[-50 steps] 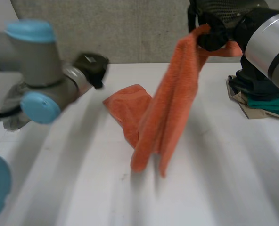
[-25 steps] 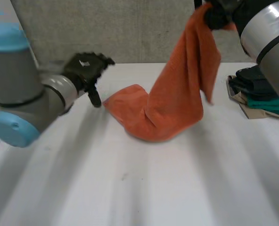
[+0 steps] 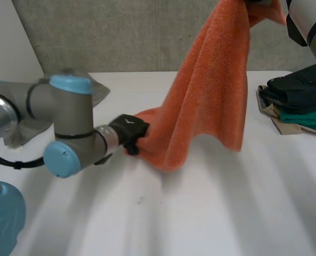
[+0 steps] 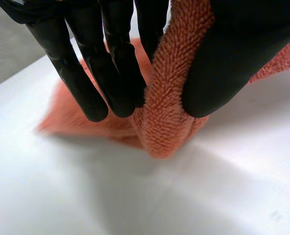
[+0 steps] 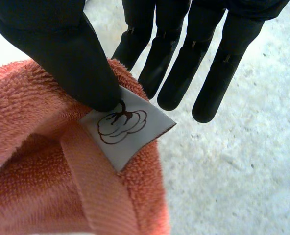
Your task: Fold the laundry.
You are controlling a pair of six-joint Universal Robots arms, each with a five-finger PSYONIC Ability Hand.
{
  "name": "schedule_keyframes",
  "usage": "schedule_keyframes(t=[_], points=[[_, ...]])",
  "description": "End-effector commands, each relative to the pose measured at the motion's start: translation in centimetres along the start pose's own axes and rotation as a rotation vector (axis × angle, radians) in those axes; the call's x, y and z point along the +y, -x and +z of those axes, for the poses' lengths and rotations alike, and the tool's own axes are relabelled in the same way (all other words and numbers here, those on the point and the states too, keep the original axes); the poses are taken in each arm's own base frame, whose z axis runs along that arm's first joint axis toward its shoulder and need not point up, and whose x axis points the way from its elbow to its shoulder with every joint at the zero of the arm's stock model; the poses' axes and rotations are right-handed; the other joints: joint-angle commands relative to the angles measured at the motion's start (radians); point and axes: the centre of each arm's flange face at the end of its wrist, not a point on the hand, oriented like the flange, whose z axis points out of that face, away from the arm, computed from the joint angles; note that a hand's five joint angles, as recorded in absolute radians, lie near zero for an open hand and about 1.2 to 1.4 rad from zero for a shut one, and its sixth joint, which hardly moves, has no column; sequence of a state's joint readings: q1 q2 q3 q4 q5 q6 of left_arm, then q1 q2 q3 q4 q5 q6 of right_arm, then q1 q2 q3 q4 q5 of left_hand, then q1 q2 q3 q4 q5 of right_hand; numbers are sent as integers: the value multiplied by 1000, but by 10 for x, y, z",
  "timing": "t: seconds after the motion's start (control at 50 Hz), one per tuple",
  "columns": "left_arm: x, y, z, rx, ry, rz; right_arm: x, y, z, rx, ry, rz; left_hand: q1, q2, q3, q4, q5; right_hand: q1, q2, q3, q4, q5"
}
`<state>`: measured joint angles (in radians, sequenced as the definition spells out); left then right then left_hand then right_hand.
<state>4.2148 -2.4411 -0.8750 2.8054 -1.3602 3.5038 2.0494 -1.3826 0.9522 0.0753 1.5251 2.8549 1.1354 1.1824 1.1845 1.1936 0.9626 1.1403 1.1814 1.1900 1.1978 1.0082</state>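
A thick fold of the orange towel (image 4: 169,103) is being pinched by the left hand (image 4: 243,54). The thumb is being pressed against one side of the fold, and the fingers (image 4: 86,73), nearly straight and close together, are being laid against the other. The fold is being held just above the white table (image 4: 208,196), with more of the towel lying spread behind the fingers.

In the right wrist view, an edge of the towel is being gripped by the right hand (image 5: 52,44). The thumb is being pressed down on the terry just beside a white label (image 5: 128,129) printed with a small brown drawing. The fingers (image 5: 184,68) are being held straight, reaching past the cloth's edge.

In the head view, the towel (image 3: 211,90) is being held up high at the right, and from there it is being draped in long folds down to the table (image 3: 227,213). Its low end is being clasped by the left hand (image 3: 130,130) near the table's middle, at the end of the left arm (image 3: 67,128) reaching in from the left. A pile of folded clothes (image 3: 299,98), dark and green, is being stored at the table's right side, apart from the towel. A grey cloth (image 3: 96,93) is lying behind the left arm.
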Motion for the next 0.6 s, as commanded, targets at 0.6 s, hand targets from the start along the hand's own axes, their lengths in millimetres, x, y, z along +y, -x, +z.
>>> schedule_keyframes(t=[0.6], points=[[-18,-5,-8,-248,30,281,304,27,69,173,252,-217,261,214,212,203,259,256,215,206,198,214]])
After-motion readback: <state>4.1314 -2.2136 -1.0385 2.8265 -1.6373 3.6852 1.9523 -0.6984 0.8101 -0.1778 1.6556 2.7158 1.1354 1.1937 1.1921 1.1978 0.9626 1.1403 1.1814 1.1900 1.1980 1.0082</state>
